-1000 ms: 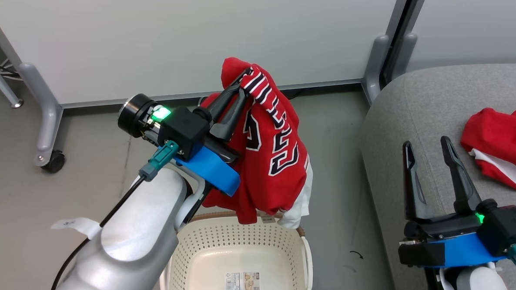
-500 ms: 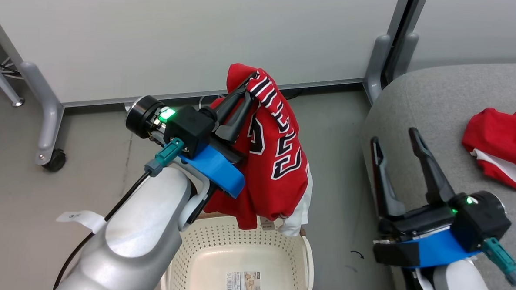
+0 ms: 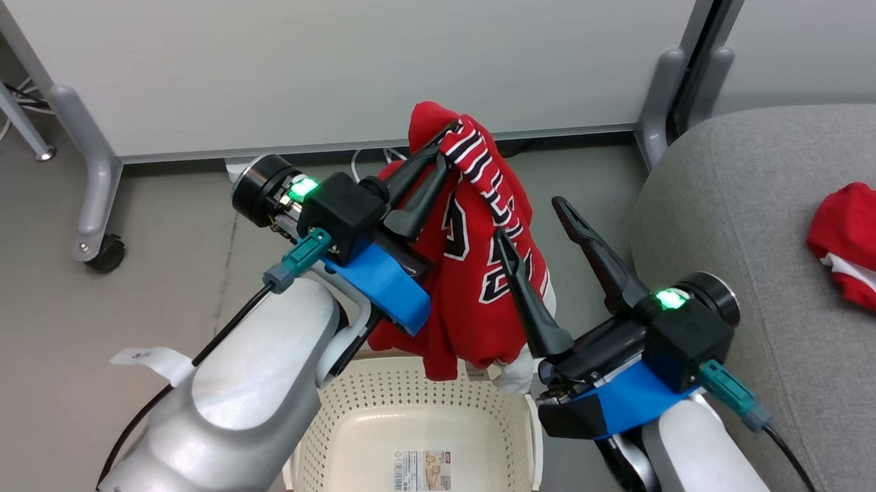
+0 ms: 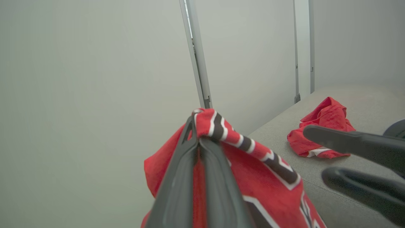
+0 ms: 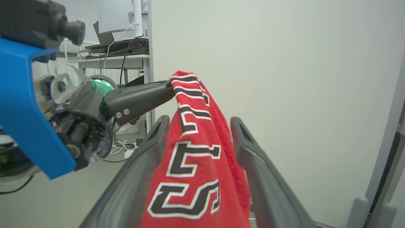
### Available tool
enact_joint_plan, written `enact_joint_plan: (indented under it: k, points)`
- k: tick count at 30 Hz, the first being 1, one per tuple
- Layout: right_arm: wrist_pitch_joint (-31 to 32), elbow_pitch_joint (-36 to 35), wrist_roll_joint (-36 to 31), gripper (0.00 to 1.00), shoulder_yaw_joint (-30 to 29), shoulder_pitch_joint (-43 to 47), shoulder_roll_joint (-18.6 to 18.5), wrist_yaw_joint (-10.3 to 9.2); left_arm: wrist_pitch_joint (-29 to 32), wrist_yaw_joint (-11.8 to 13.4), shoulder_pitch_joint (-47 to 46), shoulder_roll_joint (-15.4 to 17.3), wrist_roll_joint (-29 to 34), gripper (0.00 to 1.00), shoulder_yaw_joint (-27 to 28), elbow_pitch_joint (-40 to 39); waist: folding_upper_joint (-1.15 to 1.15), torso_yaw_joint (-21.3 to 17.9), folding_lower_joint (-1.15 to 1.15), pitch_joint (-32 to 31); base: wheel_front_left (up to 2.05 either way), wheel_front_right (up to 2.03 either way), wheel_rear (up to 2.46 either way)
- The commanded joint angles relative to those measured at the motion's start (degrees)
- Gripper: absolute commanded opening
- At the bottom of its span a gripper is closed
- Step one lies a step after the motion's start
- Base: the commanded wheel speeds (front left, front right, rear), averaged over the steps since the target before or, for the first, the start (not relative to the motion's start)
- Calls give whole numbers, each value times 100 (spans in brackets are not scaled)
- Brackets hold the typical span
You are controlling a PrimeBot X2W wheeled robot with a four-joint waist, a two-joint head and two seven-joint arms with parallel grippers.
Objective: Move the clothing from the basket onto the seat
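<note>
I read the jersey point(image 3: 472, 307) as bright red, with black lettering outlined in white and trim banded black, white and red. The second garment point(image 3: 860, 235) is the same red with a white stripe. The basket point(image 3: 349, 427) is cream-white and dotted all over with small holes; it has a brown braided rim and a white printed label point(image 3: 421, 472). The seat point(image 3: 735, 214) is mid-grey woven fabric. The left gripper point(image 3: 448, 139) and right gripper point(image 3: 529, 220) both have charcoal fingers, blue brackets and green lights. The floor point(image 3: 36, 317) is dull grey.
</note>
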Motion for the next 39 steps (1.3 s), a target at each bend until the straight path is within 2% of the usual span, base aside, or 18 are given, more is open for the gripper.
enact_joint_plan:
  k: [1, 5, 11, 12, 13, 38, 39]
  points:
    - [-17, 151, 57, 100, 88, -152, -10, 3, -19, 2, -103, -19, -20, 0, -21, -11, 0, 30, 0, 24, 0, 0, 0]
    - [-17, 853, 59, 100, 347, -511, -10, 3, -26, 0, -131, -80, -22, 0, -109, -34, 0, 117, 0, 83, 0, 0, 0]
    - [-17, 1548, 144, 100, 447, -838, -10, 3, -34, -2, -173, -175, -34, 0, -225, -58, 0, 239, 0, 135, 0, 0, 0]
    - [-17, 1664, 166, 48, 460, -858, -10, 3, -36, -2, -181, -185, -39, 0, -242, -59, 0, 258, 0, 137, 0, 0, 0]
    - [-18, 1706, 216, 0, 464, -884, -9, 3, -37, -1, -186, -192, -46, 0, -252, -59, 0, 272, 0, 139, 0, 0, 0]
    - [-18, 1666, 417, 0, 412, -796, -9, 3, -39, 9, -20, -168, -27, 0, -219, -119, 0, 307, 0, 99, 0, 0, 0]
    - [-18, 1648, 426, 0, 401, -795, -9, 3, -39, 24, -15, -170, -14, 39, -211, -121, 0, 308, 0, 99, 0, 0, 0]
